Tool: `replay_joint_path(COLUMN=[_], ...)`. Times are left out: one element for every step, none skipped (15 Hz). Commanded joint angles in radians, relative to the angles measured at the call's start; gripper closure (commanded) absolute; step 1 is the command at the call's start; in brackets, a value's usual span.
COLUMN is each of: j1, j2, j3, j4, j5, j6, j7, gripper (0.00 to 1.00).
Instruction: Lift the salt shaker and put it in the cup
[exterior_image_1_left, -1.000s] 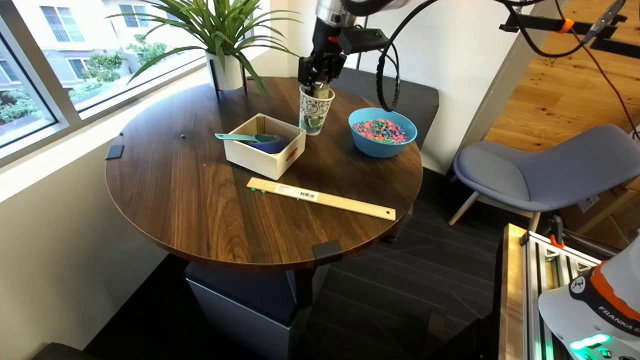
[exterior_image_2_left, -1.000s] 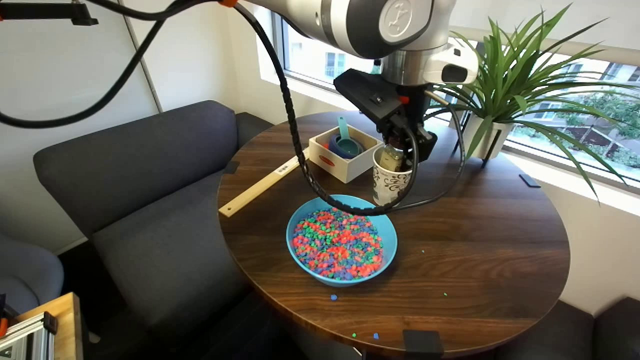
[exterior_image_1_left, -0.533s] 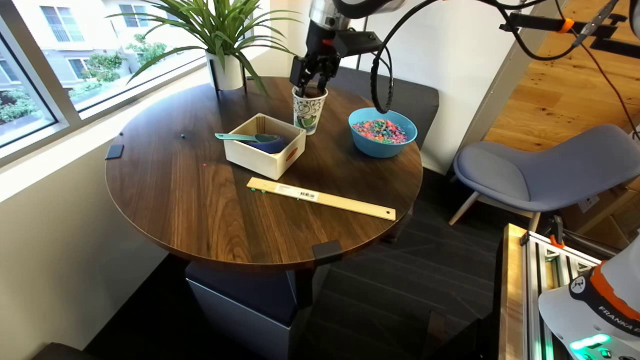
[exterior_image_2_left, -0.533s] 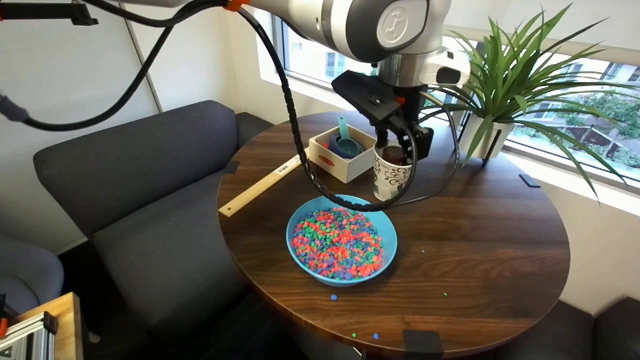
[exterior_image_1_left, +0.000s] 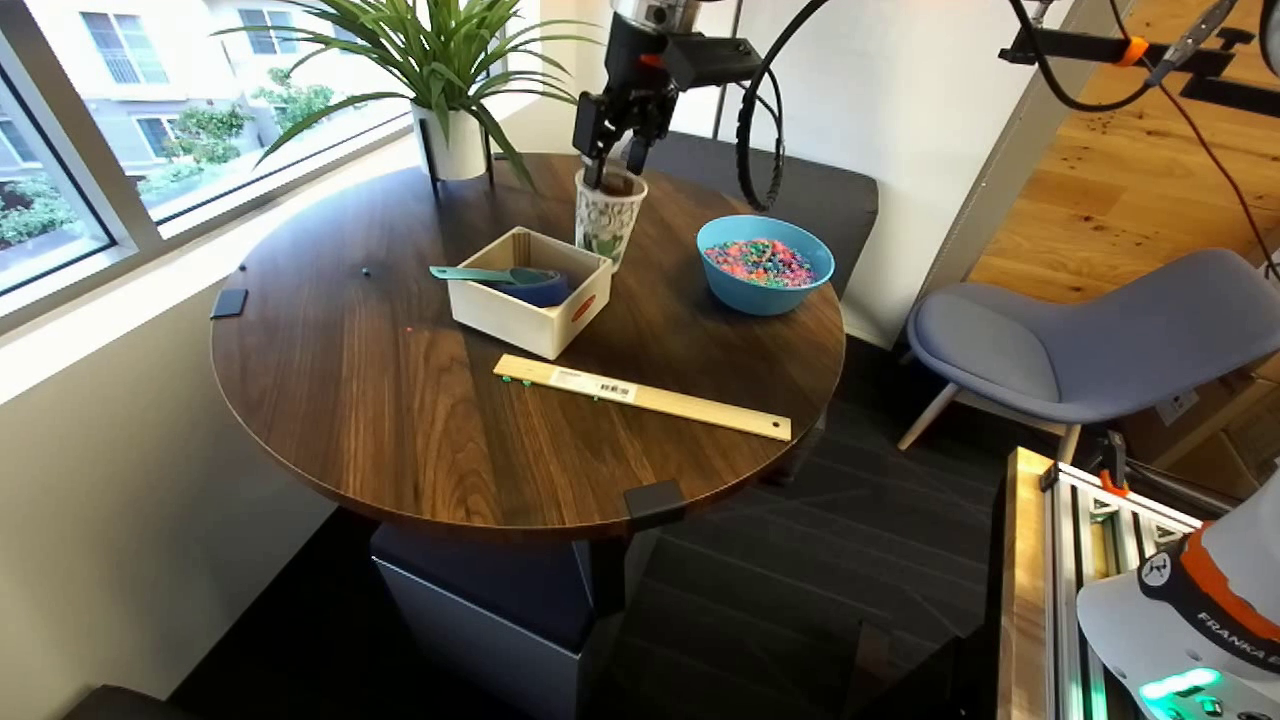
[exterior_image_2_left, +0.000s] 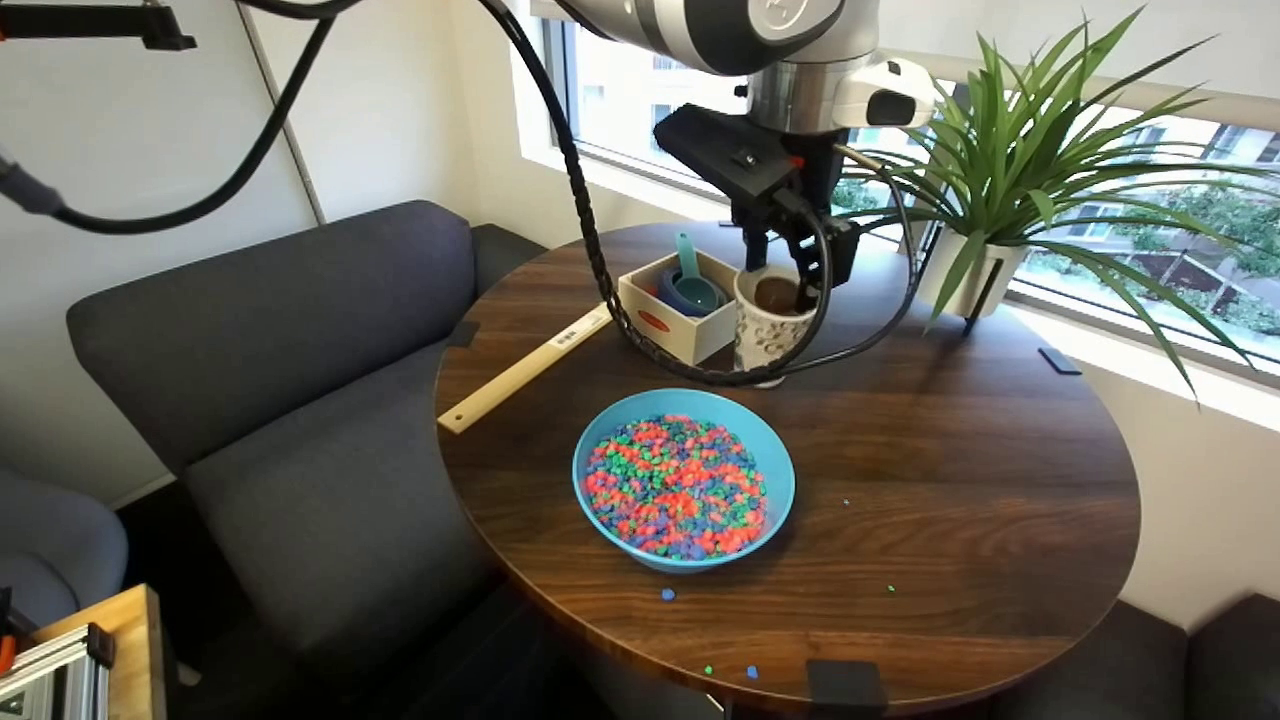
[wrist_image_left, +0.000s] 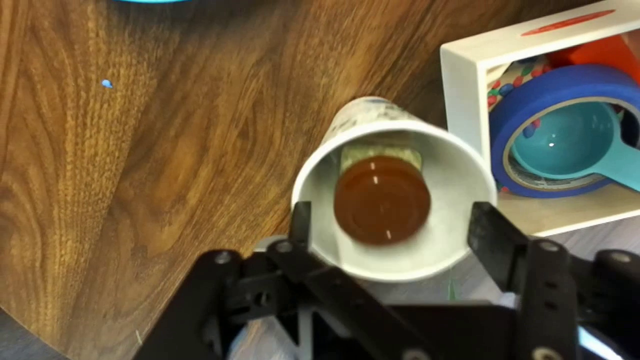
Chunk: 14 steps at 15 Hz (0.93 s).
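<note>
The pale paper cup (exterior_image_1_left: 603, 224) with green and dark swirl markings stands right beside the wooden box, looking slightly tilted and blurred; it also shows in an exterior view (exterior_image_2_left: 764, 338). The salt shaker (wrist_image_left: 382, 200) is inside the cup, its round brown lid facing up and part of its pale label showing; the lid also shows within the rim in an exterior view (exterior_image_2_left: 777, 295). My gripper (wrist_image_left: 390, 215) is open at the cup's mouth, one finger at each side of the rim, nothing between the fingers but the space above the shaker. Its fingertips overlap the rim in an exterior view (exterior_image_1_left: 615, 172).
The wooden box (exterior_image_2_left: 690, 335) holds blue tape and a teal scoop (wrist_image_left: 560, 145). A blue bowl (exterior_image_2_left: 590, 510) of colored bits stands near the cup. A flat wooden strip (exterior_image_1_left: 690, 408) lies on the round table. A potted plant (exterior_image_1_left: 455, 145) stands near the window.
A second ago my gripper held the shaker in the cup's mouth. Now the fingers are apart and higher, and the shaker sits lower in the cup. The cup has shifted toward the box.
</note>
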Motion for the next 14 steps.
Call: replay_joint_path(j1=[-0.002, -0.002, -0.003, -0.003, -0.003, -0.002, 0.000, 0.004, 0.009, 0.015, 0.025, 0.029, 0.036, 0.038], j2=[0.029, 0.035, 0.038, 0.035, 0.030, 0.012, -0.003, -0.021, -0.039, -0.055, -0.064, -0.073, -0.087, -0.100], j3=[-0.003, -0.004, -0.005, -0.005, -0.006, -0.003, -0.001, 0.002, 0.003, 0.002, -0.008, -0.009, -0.012, -0.009], j4=[0.024, 0.023, 0.024, 0.022, 0.022, 0.017, 0.015, 0.010, 0.007, 0.007, 0.014, 0.019, 0.010, 0.006], j5=[0.000, 0.000, 0.001, 0.001, -0.001, 0.000, 0.000, 0.000, -0.004, -0.012, -0.035, -0.043, -0.063, -0.070], j6=[-0.056, -0.061, -0.069, -0.073, -0.073, -0.063, -0.056, -0.047, -0.043, -0.041, -0.056, -0.066, -0.060, -0.058], j7=[0.003, 0.007, 0.007, 0.006, 0.008, 0.003, 0.001, -0.003, -0.004, 0.002, 0.025, 0.034, 0.045, 0.045], gripper=[0.49, 0.58, 0.65, 0.73, 0.80, 0.88, 0.95, 1.00, 1.00, 1.00, 0.86, 0.74, 0.70, 0.62])
